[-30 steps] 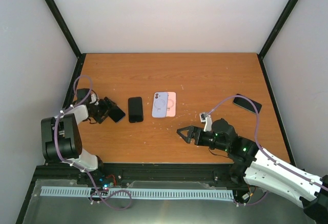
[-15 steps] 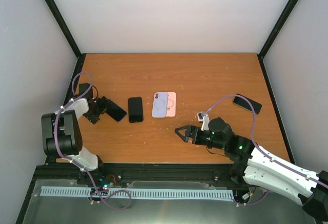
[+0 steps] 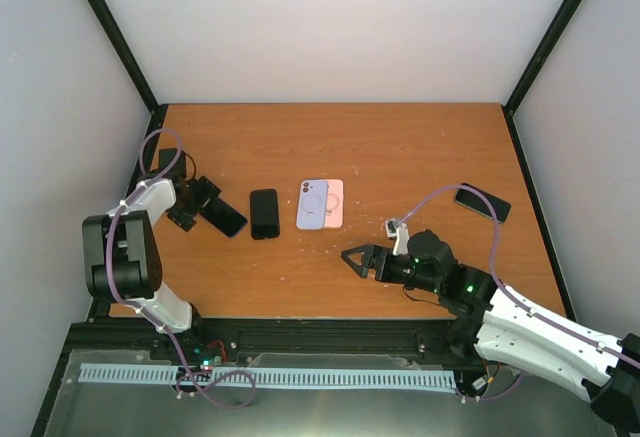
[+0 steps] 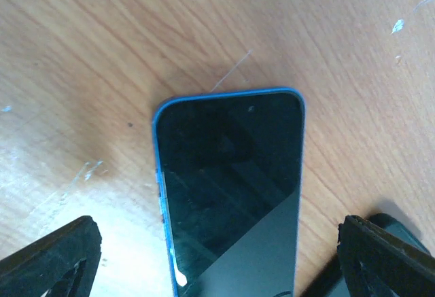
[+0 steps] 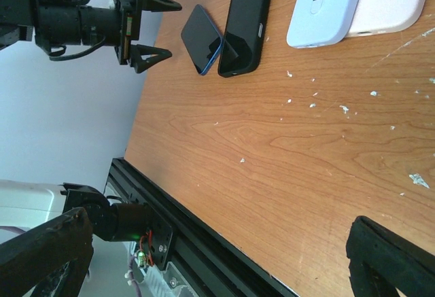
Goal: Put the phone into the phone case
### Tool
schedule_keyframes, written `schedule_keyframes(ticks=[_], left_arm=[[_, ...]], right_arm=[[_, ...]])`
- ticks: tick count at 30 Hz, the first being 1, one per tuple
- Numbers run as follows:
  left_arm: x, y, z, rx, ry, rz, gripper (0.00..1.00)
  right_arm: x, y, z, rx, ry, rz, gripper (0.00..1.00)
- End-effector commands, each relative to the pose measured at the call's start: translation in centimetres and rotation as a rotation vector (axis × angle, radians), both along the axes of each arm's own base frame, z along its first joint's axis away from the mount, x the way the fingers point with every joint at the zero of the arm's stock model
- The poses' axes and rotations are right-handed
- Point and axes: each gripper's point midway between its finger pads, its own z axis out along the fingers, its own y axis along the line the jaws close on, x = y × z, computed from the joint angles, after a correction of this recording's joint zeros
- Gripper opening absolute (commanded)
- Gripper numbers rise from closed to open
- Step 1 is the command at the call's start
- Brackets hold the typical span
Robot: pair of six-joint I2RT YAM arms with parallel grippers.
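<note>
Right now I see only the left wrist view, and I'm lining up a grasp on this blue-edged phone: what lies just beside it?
Observer: A black phone lies close beside the blue-edged phone, on the side toward the right arm. They seem to touch at one end.
Operator: Where are the cases?
Observer: Past the black phone, a lavender case overlaps a pink case.
Operator: Is the right arm near them?
Observer: No. The right gripper is open and apart from all of them, nearer the front edge of the table.
</note>
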Motion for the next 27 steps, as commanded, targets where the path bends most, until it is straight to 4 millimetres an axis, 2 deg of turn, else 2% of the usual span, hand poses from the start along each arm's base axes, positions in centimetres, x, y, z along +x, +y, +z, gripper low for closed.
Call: schedule_keyframes(ticks=[1, 8, 16, 22, 27], left_arm=[[1.5, -0.7, -0.1, -0.023, 0.016, 0.022, 0.95], [2.2, -1.7, -1.6, -0.025, 0.075, 0.018, 0.95], [1.3, -1.2, -3.2, 0.021, 0.210, 0.068, 0.94], [1.1, -1.3, -3.7, 0.083, 0.287, 0.090, 0.93], [0.8, -1.9, -4.8, 0.089, 0.360, 0.087, 0.90]], right_arm=[[0.3, -0.6, 0.3, 0.006, -0.029, -0.025, 1.00], [0.1, -0.9, 0.3, 0.002, -0.034, -0.027, 1.00], [0.2, -1.0, 0.3, 0.007, -0.034, -0.034, 1.00], [0.2, -1.0, 0.4, 0.009, -0.036, -0.037, 1.00], [0.2, -1.1, 0.4, 0.012, -0.034, -0.046, 1.00]])
